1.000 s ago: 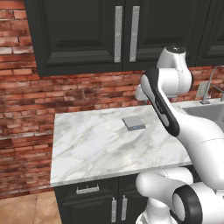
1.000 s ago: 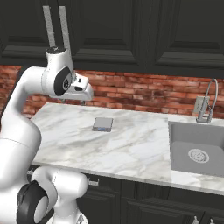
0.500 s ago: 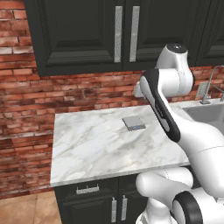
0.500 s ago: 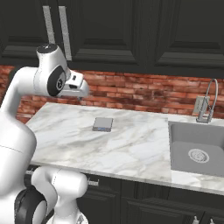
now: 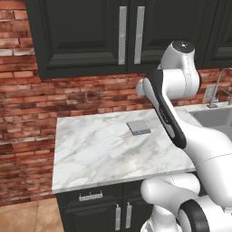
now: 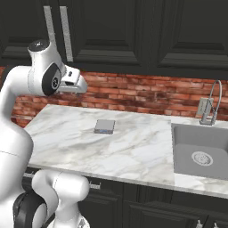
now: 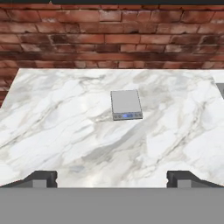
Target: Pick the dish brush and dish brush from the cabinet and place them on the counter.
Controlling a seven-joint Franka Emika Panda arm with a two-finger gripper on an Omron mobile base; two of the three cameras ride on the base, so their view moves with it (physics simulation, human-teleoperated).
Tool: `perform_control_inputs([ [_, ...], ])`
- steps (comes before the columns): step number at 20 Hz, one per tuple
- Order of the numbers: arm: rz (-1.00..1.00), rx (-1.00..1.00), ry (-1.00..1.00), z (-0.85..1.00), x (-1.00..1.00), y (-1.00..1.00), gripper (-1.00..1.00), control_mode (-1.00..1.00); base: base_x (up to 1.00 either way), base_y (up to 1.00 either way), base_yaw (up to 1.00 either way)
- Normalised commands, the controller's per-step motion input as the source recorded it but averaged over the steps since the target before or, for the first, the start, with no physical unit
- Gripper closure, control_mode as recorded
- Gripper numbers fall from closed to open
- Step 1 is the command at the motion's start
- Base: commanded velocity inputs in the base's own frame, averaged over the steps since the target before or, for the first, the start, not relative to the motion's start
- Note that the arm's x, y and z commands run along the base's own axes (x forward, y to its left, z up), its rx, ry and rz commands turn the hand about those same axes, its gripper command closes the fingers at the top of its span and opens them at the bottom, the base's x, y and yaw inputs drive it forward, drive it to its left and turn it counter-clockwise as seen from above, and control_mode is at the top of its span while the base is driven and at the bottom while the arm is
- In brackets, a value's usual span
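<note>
Even, soft rendered light; the table [image 5: 104,149] is bright, the cabinet [image 5: 81,36] dark. Faint shadows, no glare, slight softness throughout.

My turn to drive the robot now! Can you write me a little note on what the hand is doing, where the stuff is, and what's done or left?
Hand: open, holding nothing, raised above the counter.
Cabinet: both doors shut, so no brushes can be seen.
Counter: just a flat grey pad lies on it.
Done: nothing yet.
Left: open the cabinet, take out both brushes, set them on the counter.
</note>
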Motion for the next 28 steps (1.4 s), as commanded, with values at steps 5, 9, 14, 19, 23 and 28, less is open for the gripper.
perform_control_inputs([
  [5, 0.0, 0.0, -0.06, 0.24, 0.07, 0.03, -1.0, -1.0, 0.0, 0.0, 0.0],
  [9, 0.01, 0.0, -0.09, 0.2, 0.06, 0.03, -1.0, -1.0, 0.0, 0.0, 0.0],
  [14, 0.0, 0.0, -0.1, 0.14, 0.02, 0.04, -1.0, -1.0, 0.0, 0.0, 0.0],
  [19, 0.0, 0.0, -0.08, 0.2, 0.06, 0.05, -1.0, -1.0, 0.0, 0.0, 0.0],
  [23, 0.0, -0.01, -0.07, 0.24, 0.09, 0.04, -1.0, -1.0, 0.0, 0.0, 0.0],
  [28, 0.01, 0.0, 0.0, 0.24, 0.12, 0.02, -1.0, -1.0, 0.0, 0.0, 0.0],
])
